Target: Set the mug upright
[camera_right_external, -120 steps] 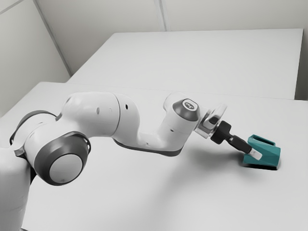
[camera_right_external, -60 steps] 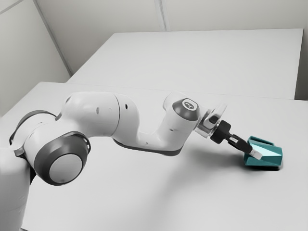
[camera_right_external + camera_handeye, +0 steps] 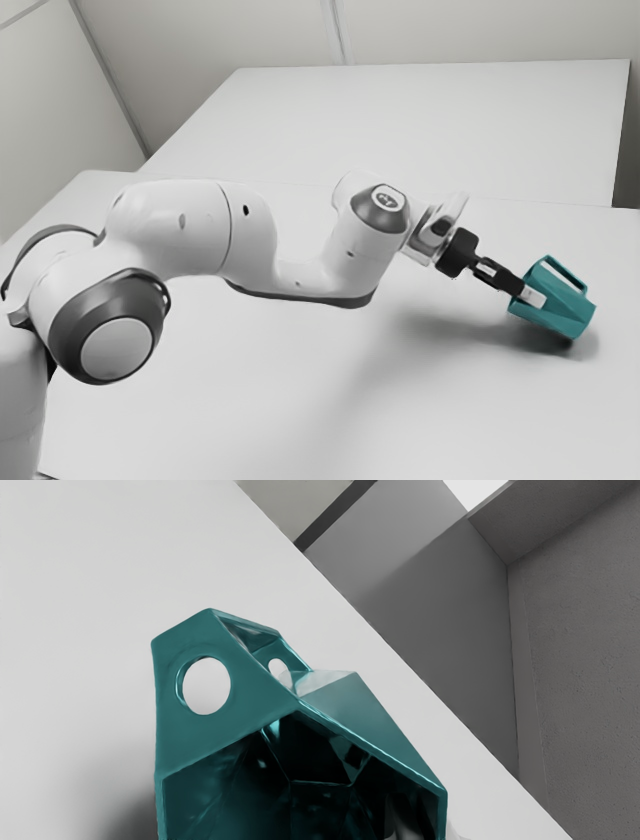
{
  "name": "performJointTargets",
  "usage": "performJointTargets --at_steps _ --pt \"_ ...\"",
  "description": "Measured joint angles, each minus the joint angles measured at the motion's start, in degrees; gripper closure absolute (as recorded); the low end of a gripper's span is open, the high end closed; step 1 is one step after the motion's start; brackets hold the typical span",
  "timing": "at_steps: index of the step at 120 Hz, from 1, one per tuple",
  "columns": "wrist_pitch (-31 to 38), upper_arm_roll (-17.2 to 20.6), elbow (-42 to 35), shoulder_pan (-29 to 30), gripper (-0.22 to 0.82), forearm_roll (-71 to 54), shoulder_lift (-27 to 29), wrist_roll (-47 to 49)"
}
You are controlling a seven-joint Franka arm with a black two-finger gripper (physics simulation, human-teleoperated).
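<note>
A Franka's black gripper (image 3: 531,298) tilts a teal mug (image 3: 562,310) at the exterior view's right, its fingers (image 3: 538,299) clamped on the mug's wall, one inside and one outside. The mouth (image 3: 310,785) faces back toward the hand, the base slants down and away to the right, and the handle (image 3: 250,690) is on the upper side. Righting the mug appears to be the step in hand, with the tilt well short of upright. The next move calls for more turn until the mouth points up, then setting the base flat on the table (image 3: 300,400) before letting go
</note>
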State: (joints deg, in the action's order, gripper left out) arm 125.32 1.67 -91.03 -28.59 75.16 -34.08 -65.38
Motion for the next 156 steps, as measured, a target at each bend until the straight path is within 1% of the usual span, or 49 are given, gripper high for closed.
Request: performJointTargets --at_steps 15,44,68,88,120,133,156 --pt "0.1 -0.1 -1.3 1.1 0.78 -3.9 3.7 0.8" --pt "-1.1 -0.5 -3.1 4.8 0.79 -17.9 8.9 4.8" --pt "-4.9 -0.5 -4.9 8.4 0.79 -32.6 13.6 11.0" --pt "-10.3 -0.7 -6.2 11.7 0.79 -45.8 17.0 17.5" --pt "-14.7 -0.2 -14.6 17.2 0.79 -61.1 24.8 26.0" --pt "-15.1 0.8 -19.4 19.4 0.79 -65.7 29.1 29.3" --pt "-14.6 1.0 -26.1 21.5 0.79 -71.3 34.6 34.5"
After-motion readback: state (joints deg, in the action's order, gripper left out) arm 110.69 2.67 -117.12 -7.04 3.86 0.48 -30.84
